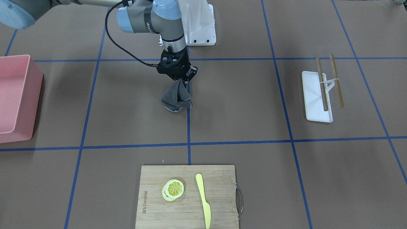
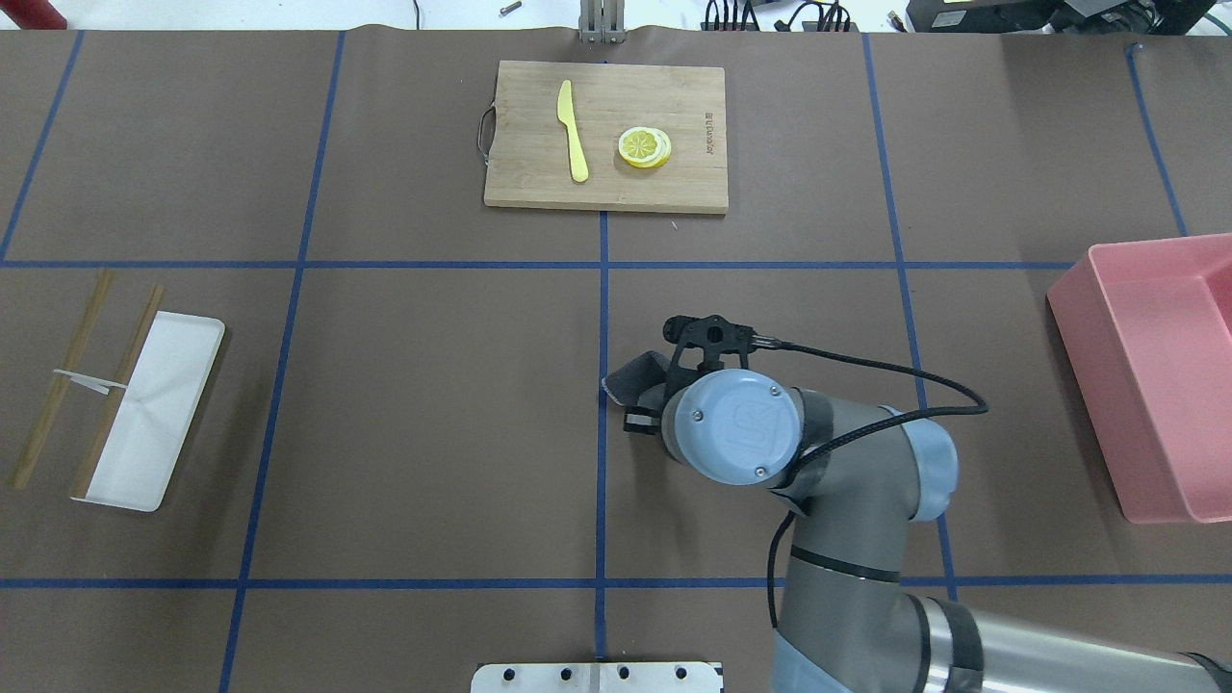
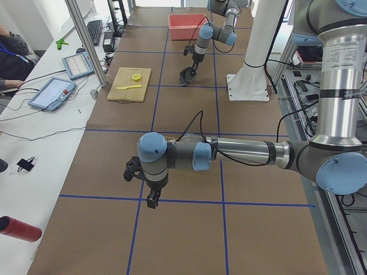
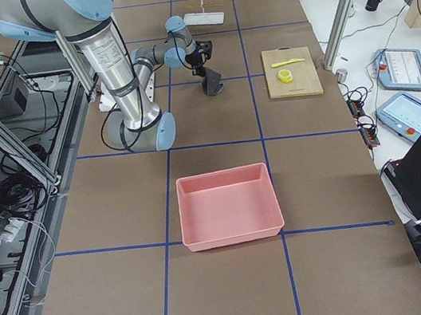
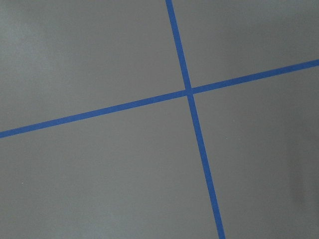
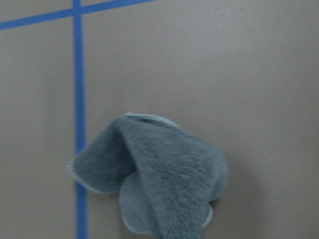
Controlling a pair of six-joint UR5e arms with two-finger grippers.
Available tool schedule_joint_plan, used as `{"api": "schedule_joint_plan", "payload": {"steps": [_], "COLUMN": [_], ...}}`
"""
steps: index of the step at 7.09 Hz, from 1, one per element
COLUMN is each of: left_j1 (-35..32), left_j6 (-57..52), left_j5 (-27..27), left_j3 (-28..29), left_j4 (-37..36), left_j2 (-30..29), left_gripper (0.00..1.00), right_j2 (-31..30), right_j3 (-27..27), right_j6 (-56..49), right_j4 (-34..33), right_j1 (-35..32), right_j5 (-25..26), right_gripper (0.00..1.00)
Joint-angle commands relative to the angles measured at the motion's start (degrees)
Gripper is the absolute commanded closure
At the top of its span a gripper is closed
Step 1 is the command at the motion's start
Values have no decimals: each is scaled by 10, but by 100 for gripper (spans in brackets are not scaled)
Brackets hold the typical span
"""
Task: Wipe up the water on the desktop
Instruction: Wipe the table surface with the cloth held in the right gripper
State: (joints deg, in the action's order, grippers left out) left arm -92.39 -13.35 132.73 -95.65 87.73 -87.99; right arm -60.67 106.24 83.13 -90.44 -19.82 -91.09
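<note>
On the far left of the desktop (image 2: pixel 433 404) I see a white tray (image 2: pixel 164 385) with two wooden sticks (image 2: pixel 43 423) lying across it. My left gripper (image 3: pixel 152 200) hangs over bare table out at that end, and I cannot tell if its jaws are apart or together. In the middle, at the far edge, is a cutting board (image 2: pixel 520 144) with a yellow knife (image 2: pixel 574 130) and lemon slices (image 2: pixel 645 147). Nearer to the robot, my right gripper (image 1: pixel 185 78) pinches the top of a grey cloth (image 1: pixel 176 97). The cloth hangs down in a bunch, and its low end seems to touch the brown top right beside a blue tape line (image 1: pixel 189 127). I cannot make out any water, so I guess it is under the cloth. On the far right sits a pink bin (image 2: pixel 1155 385). I think I am at the wiping step. Next I should press the cloth down a bit and rub it back and forth over that spot, gently, with the grip held tight.
</note>
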Motion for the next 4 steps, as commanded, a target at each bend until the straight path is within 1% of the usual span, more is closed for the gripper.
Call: {"api": "schedule_joint_plan", "payload": {"steps": [1, 2, 3, 4], "left_j1": [0, 0, 1, 0], "left_j6": [0, 2, 4, 4], "left_j5": [1, 2, 3, 4], "left_j3": [-1, 1, -1, -2], "left_j4": [0, -1, -1, -1], "left_j2": [3, 7, 17, 20], "left_gripper": [1, 1, 1, 1], "right_j2": [-91, -169, -223, -256], "right_j3": [112, 161, 192, 197], "right_j6": [-125, -180, -237, -295], "right_j4": [-154, -154, -154, -153], "right_j1": [-35, -59, -97, -141], "right_j5": [-25, -28, -38, -67], "right_gripper": [100, 100, 100, 100]}}
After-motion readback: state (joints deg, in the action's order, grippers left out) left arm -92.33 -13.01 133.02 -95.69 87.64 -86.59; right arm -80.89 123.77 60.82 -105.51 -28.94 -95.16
